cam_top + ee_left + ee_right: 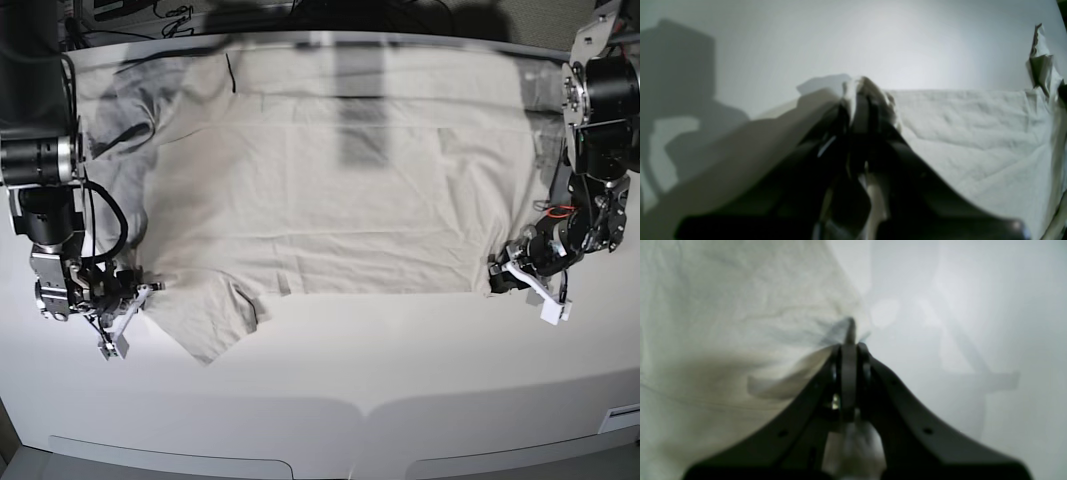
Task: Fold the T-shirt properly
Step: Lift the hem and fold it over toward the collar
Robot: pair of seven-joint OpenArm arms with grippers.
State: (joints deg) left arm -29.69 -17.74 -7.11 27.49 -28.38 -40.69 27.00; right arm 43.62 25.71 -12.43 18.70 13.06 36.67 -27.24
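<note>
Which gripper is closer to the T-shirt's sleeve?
Right. The right gripper is shut on the T-shirt at the sleeve; the left gripper pinches the opposite lower corner.

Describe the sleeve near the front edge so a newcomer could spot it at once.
Start at the white table, nearly covered by the spread pale T-shirt. Follow its front hem toward the right end effector. The sleeve is the only flap jutting toward the table's front.

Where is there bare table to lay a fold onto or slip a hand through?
Bare table runs along the near edge, below the T-shirt hem, between the right gripper and left gripper. The far half is covered by cloth; both side edges are crowded by arms.
</note>
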